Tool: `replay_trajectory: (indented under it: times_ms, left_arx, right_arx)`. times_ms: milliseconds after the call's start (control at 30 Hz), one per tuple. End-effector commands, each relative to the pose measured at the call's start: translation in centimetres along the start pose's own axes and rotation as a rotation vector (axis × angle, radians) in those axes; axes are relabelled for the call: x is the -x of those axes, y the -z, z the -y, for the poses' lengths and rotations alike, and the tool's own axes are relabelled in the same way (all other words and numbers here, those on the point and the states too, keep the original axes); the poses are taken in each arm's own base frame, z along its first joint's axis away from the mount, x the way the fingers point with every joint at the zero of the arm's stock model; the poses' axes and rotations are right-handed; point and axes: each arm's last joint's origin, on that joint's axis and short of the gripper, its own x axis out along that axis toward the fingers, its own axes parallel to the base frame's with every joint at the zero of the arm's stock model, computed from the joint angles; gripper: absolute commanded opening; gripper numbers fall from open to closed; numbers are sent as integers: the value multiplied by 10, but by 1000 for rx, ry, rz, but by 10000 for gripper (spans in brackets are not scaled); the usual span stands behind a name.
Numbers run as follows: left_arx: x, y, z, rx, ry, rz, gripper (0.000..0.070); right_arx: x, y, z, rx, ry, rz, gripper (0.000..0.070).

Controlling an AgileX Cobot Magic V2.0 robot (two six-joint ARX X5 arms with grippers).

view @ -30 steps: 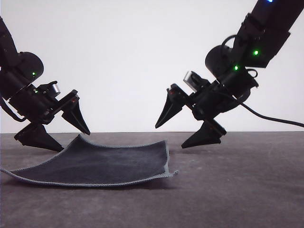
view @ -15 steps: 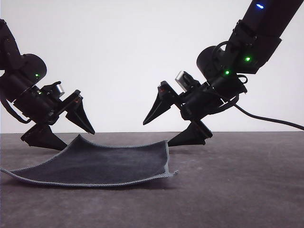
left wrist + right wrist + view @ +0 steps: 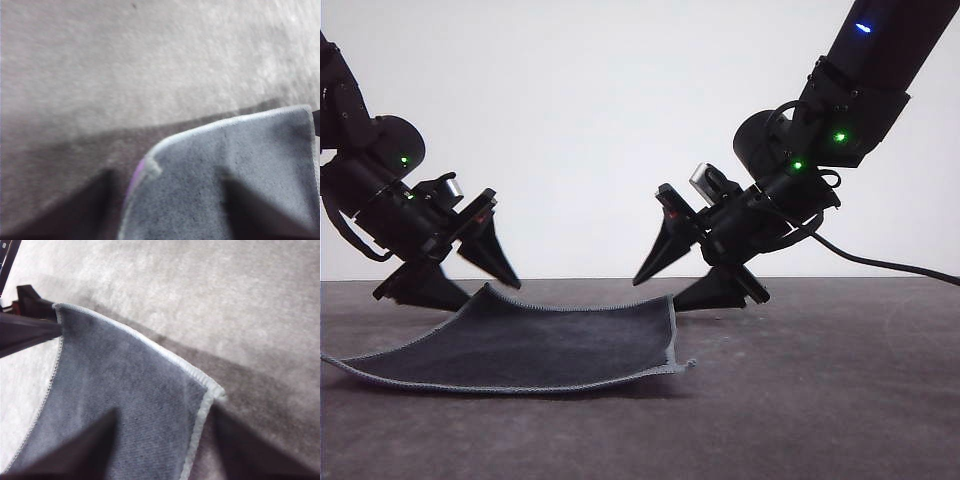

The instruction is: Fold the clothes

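Behind the dark grey table (image 3: 820, 400) a plain white wall (image 3: 620, 100) is filling the background. On the table's left half the cloth (image 3: 530, 345) is lying grey face up (a sliver of purple is peeking out at one corner in the left wrist view), its two far corners curling upward. At the far left corner the left gripper (image 3: 460, 282) is straddling the cloth with fingers spread apart. At the far right corner the right gripper (image 3: 672, 288) is likewise gaping, one finger above the edge, one beside it.
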Motion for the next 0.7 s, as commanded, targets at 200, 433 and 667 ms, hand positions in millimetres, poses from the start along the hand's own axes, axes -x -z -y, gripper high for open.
replay_trajectory:
  times_ms: [200, 433, 667]
  left_arx:
    - [-7, 0, -5, -4, 0, 0, 10]
    - [-6, 1, -6, -23, 6, -15, 10]
    - [4, 6, -13, -2, 93, -66, 10]
  right_arx:
    - [-6, -2, 1, 5, -1, 4, 7]
    - [-5, -3, 2, 36, -32, -6, 7]
    - [2, -4, 3, 46, -190, -59, 7]
